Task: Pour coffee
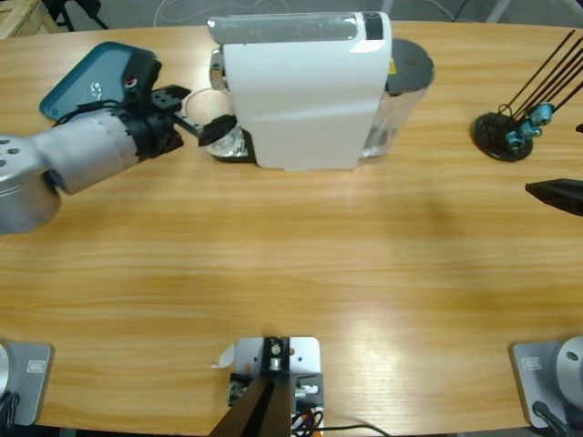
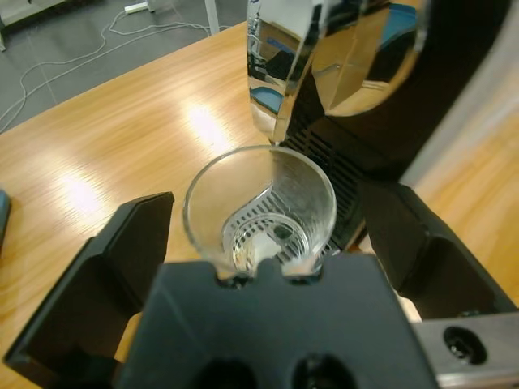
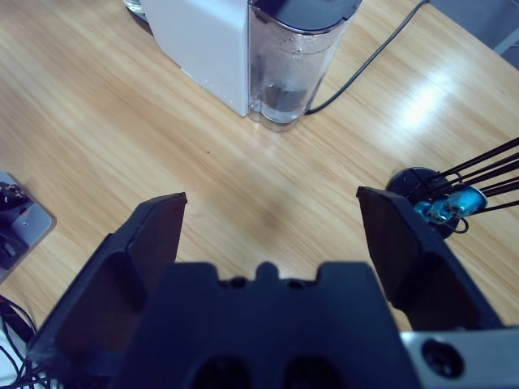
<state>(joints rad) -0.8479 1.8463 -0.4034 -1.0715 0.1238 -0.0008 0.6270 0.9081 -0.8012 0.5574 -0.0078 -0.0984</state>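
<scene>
Silver left arm reaches in level — its hand (image 2: 259, 235) spread wide around the glass tumbler (image 2: 259, 212), jaws not touching.

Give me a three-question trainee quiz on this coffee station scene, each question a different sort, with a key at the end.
1. True or false: the left gripper has its jaws spread wide on either side of the glass tumbler, not pressing on it.
2. Multiple choice: the glass tumbler stands
A. on the teal tray
B. on the black drip grate under the coffee machine spout
C. beside the black round stand
3. Fill in: the right gripper hangs above bare ____, holding nothing.

Key: 1 true; 2 B; 3 table
</scene>
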